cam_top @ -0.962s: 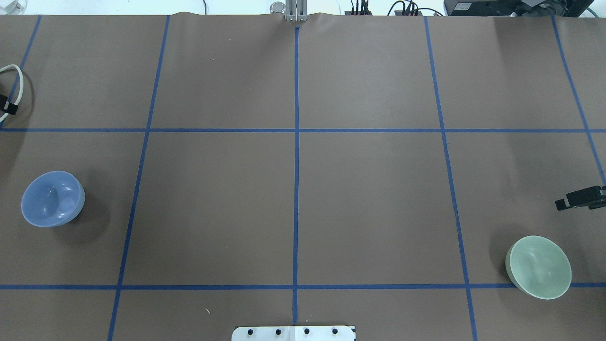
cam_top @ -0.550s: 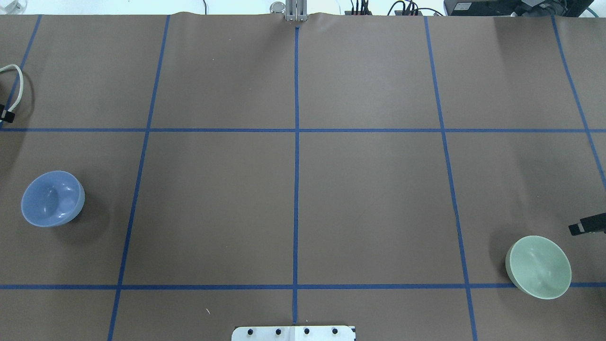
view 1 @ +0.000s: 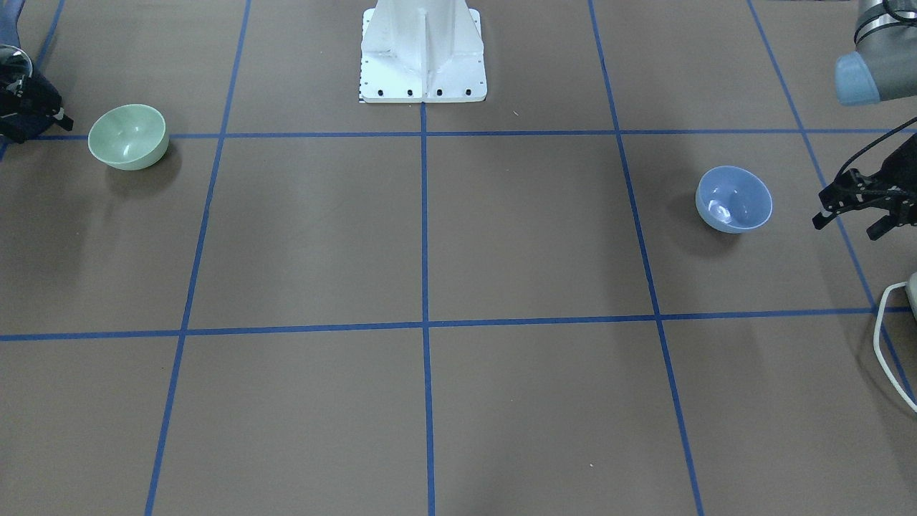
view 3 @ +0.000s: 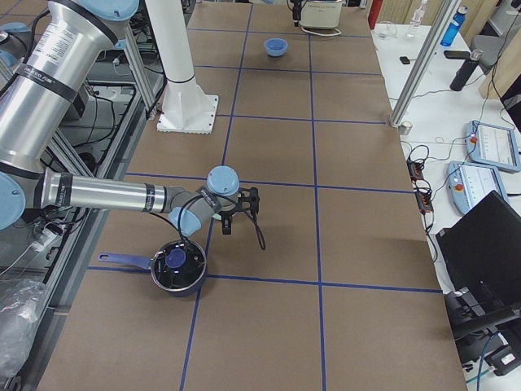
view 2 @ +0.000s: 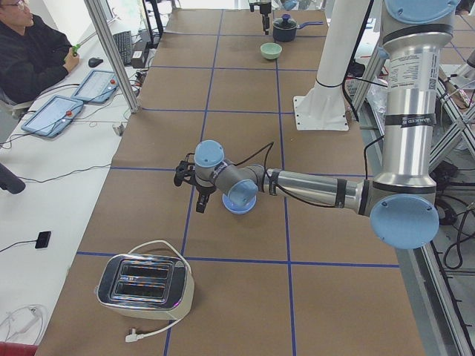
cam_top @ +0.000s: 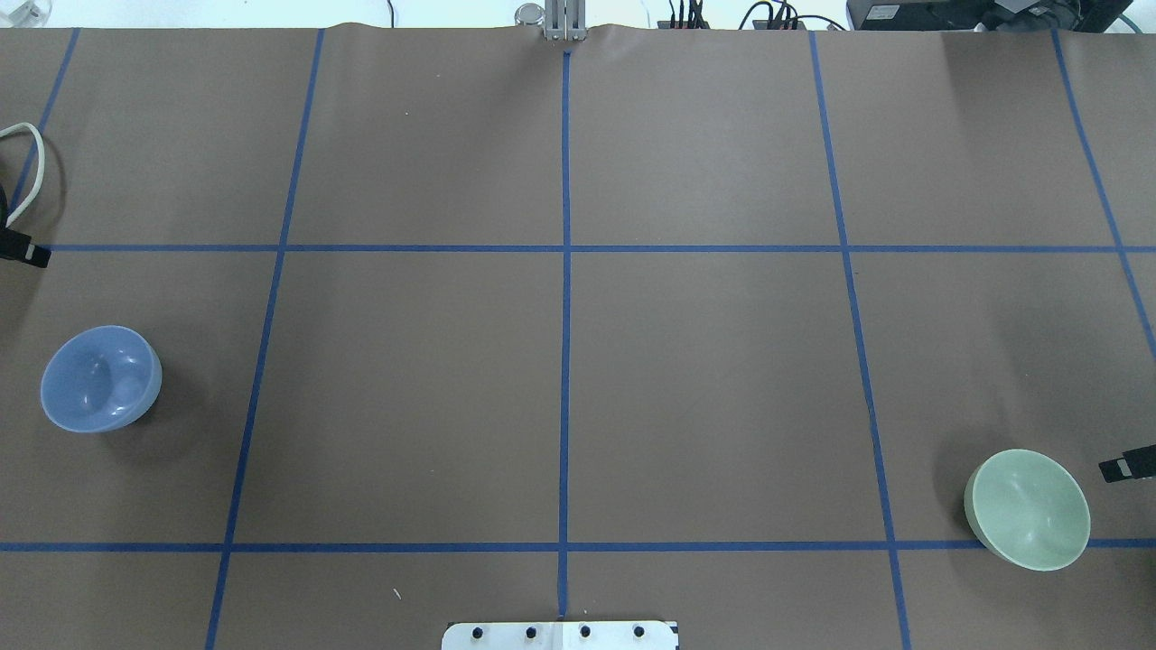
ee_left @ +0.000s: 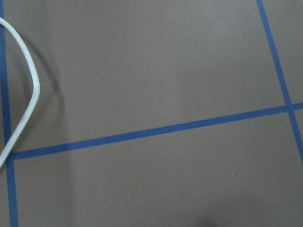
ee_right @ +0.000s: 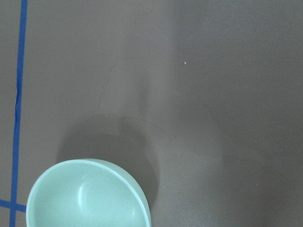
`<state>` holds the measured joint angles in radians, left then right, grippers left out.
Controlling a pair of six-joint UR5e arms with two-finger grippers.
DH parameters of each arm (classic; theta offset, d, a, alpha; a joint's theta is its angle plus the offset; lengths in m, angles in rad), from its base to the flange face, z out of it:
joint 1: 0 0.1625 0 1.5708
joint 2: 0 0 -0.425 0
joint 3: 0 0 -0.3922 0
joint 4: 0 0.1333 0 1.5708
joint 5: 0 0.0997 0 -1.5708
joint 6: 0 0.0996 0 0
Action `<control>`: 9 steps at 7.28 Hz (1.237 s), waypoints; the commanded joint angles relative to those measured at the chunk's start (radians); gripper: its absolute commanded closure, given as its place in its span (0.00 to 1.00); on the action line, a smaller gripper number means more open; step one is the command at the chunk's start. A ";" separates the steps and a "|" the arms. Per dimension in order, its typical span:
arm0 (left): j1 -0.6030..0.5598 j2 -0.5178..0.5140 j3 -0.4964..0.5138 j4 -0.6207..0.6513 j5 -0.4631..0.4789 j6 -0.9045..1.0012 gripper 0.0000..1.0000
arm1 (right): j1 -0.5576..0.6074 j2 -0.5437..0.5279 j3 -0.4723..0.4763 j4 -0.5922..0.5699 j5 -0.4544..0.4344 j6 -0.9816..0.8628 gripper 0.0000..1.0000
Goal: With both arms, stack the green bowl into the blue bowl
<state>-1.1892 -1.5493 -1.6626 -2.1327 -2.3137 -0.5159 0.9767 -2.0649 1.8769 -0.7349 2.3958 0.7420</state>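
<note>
overhead exterior: right gripper (cam_top: 1123,467) edge-cropped

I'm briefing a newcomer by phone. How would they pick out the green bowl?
Start at the white pedestal on the brown, blue-taped table, then go far to the robot's right. The green bowl sits there upright and empty; it is pale mint, whereas the blue bowl sits at the opposite end.

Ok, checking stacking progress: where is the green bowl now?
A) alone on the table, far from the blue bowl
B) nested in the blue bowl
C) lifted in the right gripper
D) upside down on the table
A: the green bowl sits upright on the table near the robot's right end, the blue bowl near the left end.
</note>
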 commanded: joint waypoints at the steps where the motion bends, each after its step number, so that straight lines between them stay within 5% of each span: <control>1: 0.066 0.005 0.047 -0.039 0.028 -0.012 0.02 | -0.022 0.005 -0.004 0.000 0.000 0.002 0.00; 8: 0.194 0.095 0.104 -0.254 0.033 -0.116 0.02 | -0.029 0.014 -0.009 -0.001 0.006 0.000 0.00; 9: 0.194 0.098 0.106 -0.268 0.033 -0.118 0.09 | -0.029 0.017 -0.009 -0.001 0.006 0.000 0.00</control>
<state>-0.9996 -1.4636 -1.5577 -2.3784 -2.2811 -0.6281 0.9481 -2.0507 1.8689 -0.7362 2.4017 0.7425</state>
